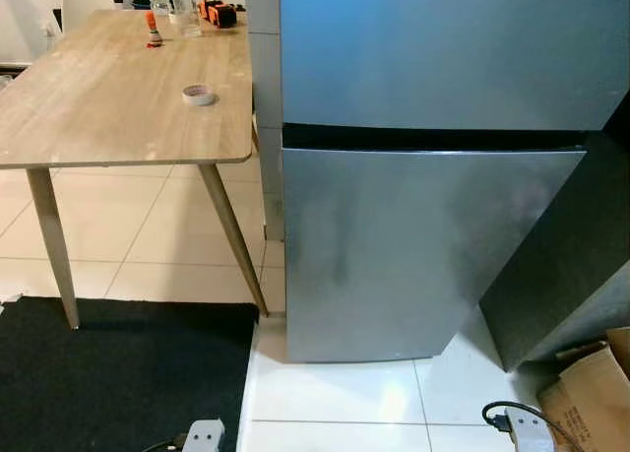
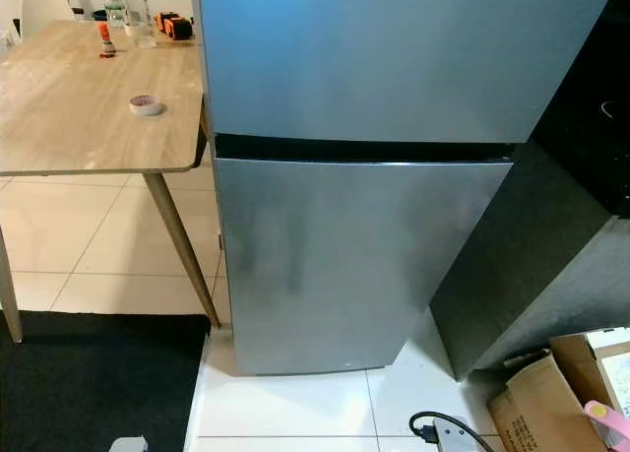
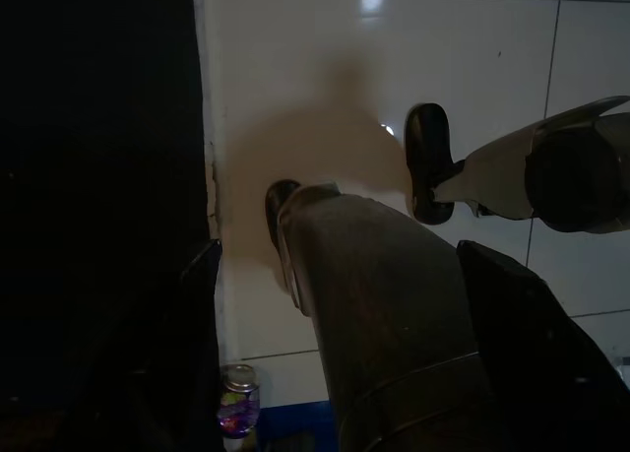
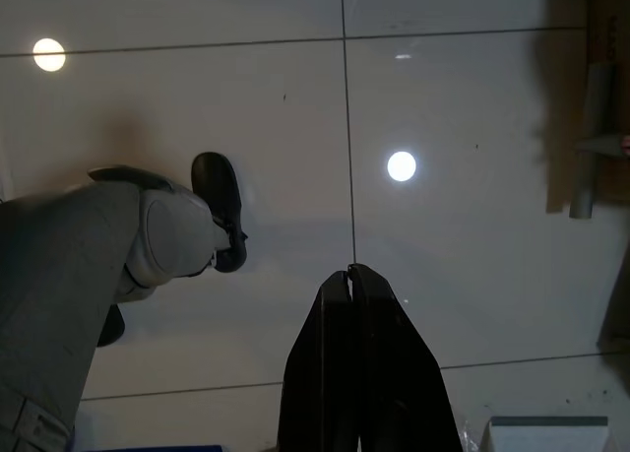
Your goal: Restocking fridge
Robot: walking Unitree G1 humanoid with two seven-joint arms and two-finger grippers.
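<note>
One jar [image 3: 239,413] beside the left pincer [image 3: 364,304].

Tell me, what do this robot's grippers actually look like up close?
The right gripper has two long, flat black fingers that taper to narrow tips, smooth and unmarked. The left gripper has two broad, dark, angular fingers, one at each side of its wrist view, dim in the shade. No markings can be made out.

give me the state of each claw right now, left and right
left claw: open, holding nothing, hanging over the floor
right claw: closed, holding nothing, hanging over the floor
</note>
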